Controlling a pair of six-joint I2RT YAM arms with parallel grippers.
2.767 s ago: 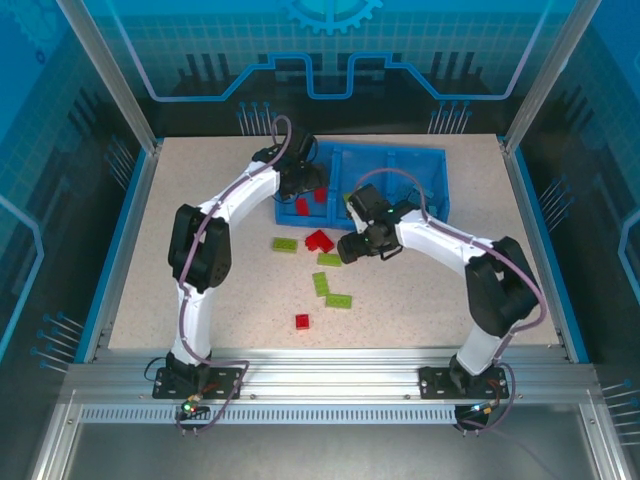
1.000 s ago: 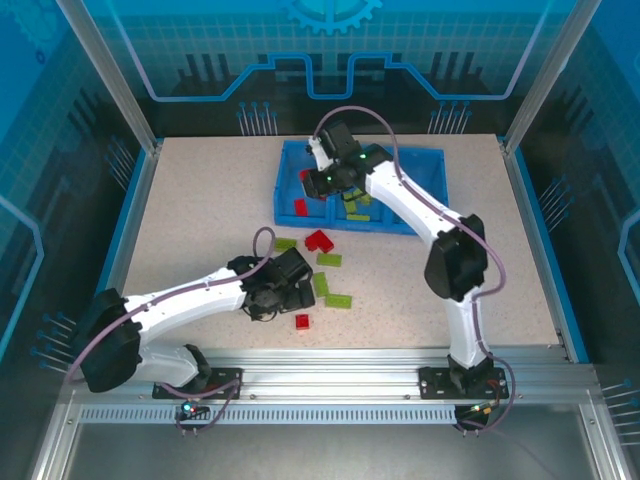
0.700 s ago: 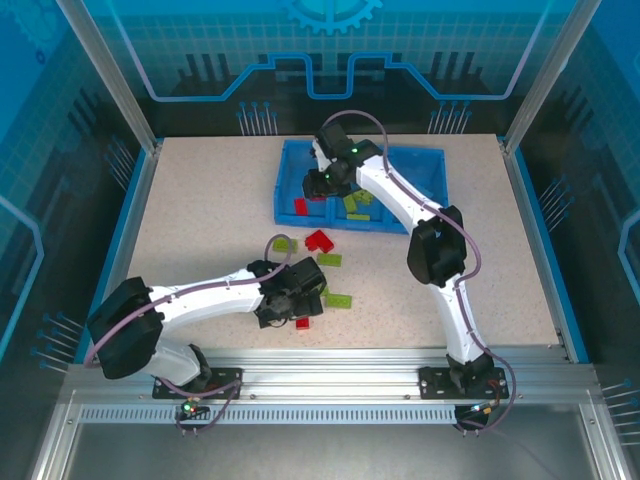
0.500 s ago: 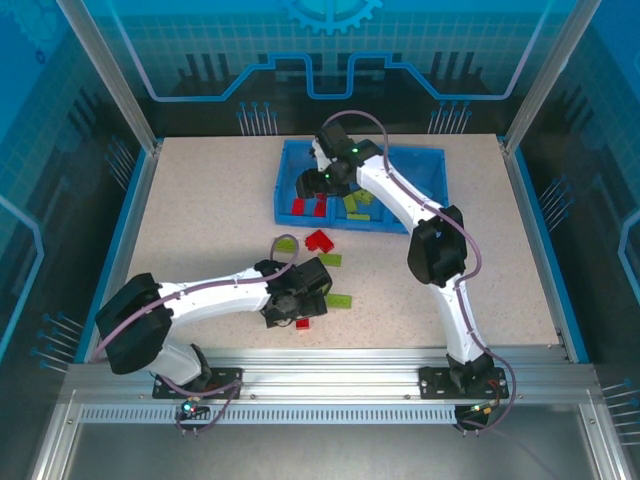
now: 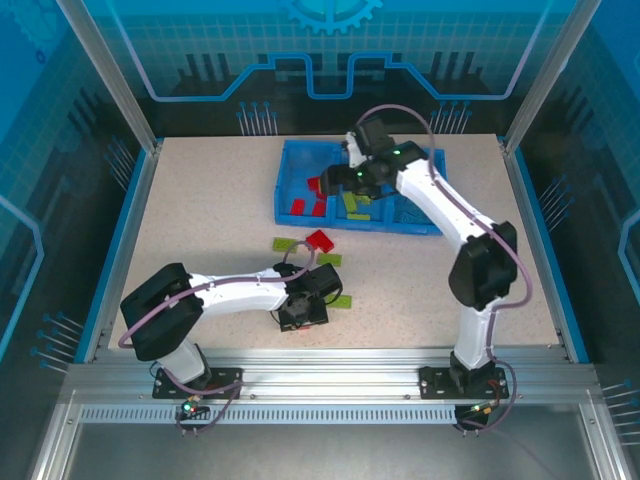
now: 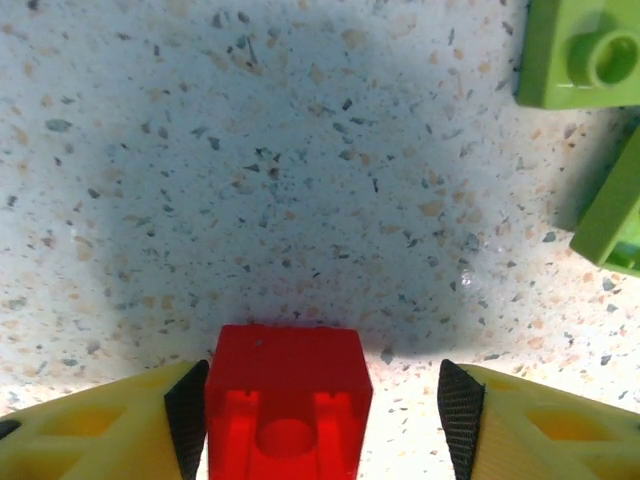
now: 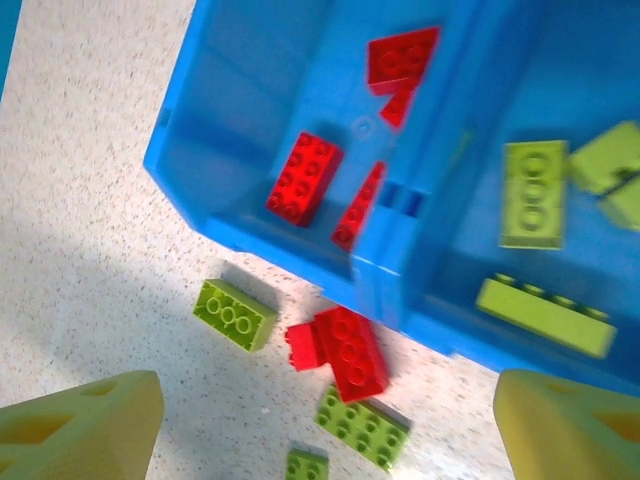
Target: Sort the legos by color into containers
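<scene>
A small red lego (image 6: 288,400) lies on the table between the fingers of my left gripper (image 6: 323,405). The left pad (image 6: 188,420) touches it; the right pad (image 6: 458,415) stands apart from it, so the jaws are open around it. In the top view this gripper (image 5: 305,310) covers that lego. My right gripper (image 5: 345,180) hangs open and empty above the blue tray of containers (image 5: 283,190). Its left compartment (image 7: 250,60) holds red legos (image 7: 303,178), and the middle one holds lime-green legos (image 7: 532,193).
Loose on the table in front of the tray are a green lego (image 5: 286,243), two red ones (image 5: 320,240) and two more green ones (image 5: 329,259) (image 5: 340,300). Two green legos (image 6: 585,55) lie just beyond my left gripper.
My left gripper has moved right and down over the small red lego, and its jaws have narrowed. My right gripper has opened above the tray and shifted to the right.
</scene>
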